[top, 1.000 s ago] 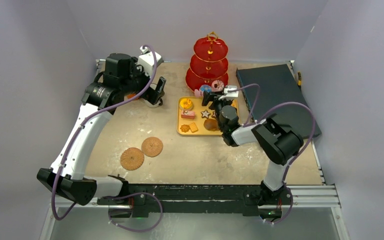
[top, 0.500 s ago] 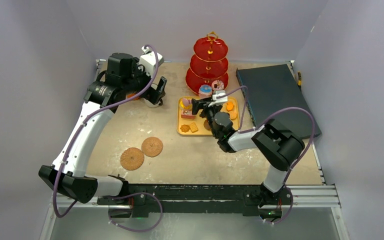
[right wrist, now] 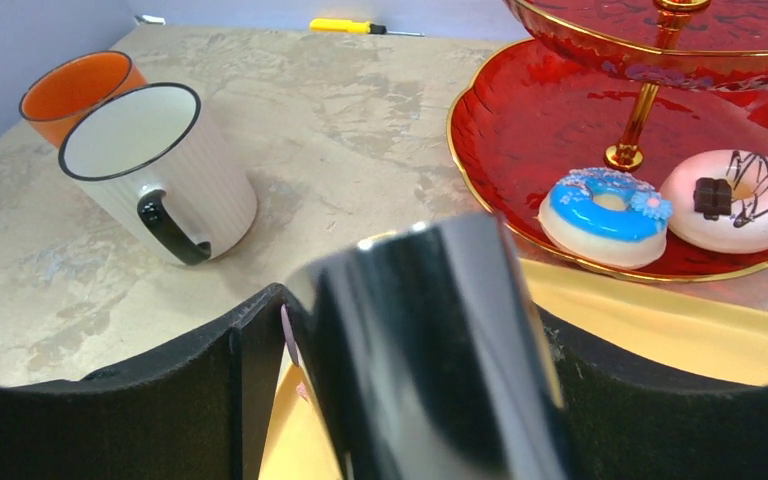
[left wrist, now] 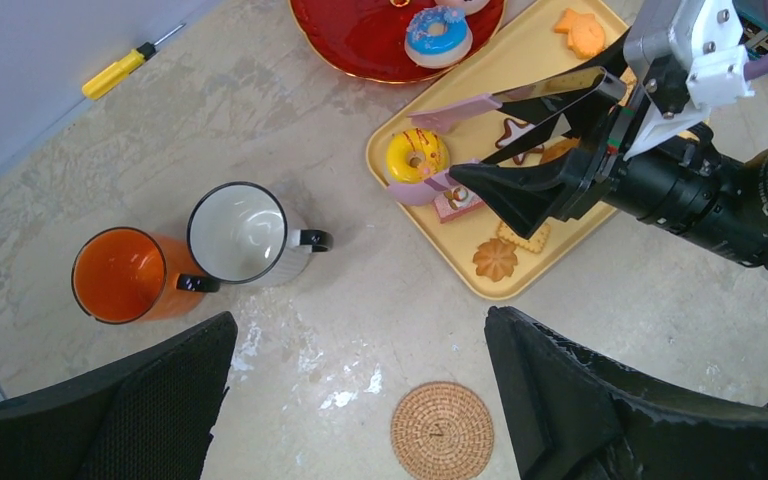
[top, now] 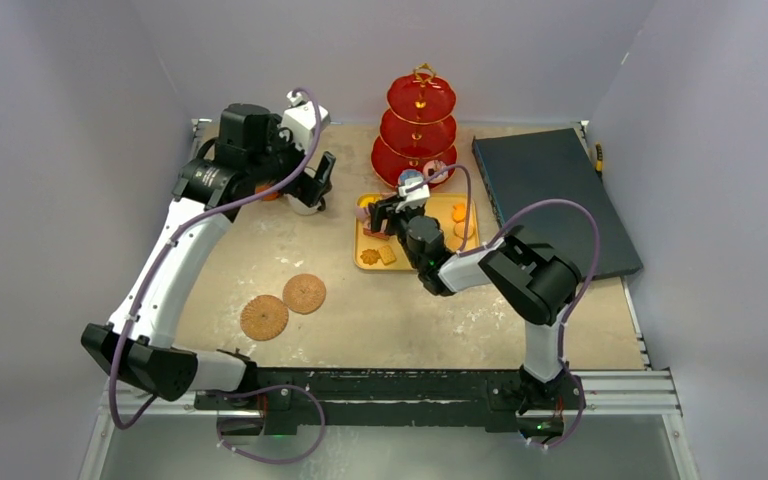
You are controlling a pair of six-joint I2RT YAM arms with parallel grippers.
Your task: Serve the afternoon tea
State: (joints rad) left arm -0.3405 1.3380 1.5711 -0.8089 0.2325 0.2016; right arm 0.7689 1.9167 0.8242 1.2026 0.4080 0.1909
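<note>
In the right wrist view the tongs [right wrist: 430, 340] were a blurred mass across the foreground, hiding part of the yellow tray [right wrist: 680, 320]. Beyond the tray, the red stand [right wrist: 560, 110] was cut off by the top edge, and the orange mug [right wrist: 75, 85] sat half hidden behind the white mug [right wrist: 155, 170]. From above, the right arm [top: 430, 250] covered the tray's middle.

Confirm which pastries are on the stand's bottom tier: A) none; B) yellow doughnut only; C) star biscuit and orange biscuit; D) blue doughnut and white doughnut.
D: the right wrist view shows the blue doughnut and the white doughnut lying on the red stand's bottom plate; the orange biscuit lies on the yellow tray.
</note>
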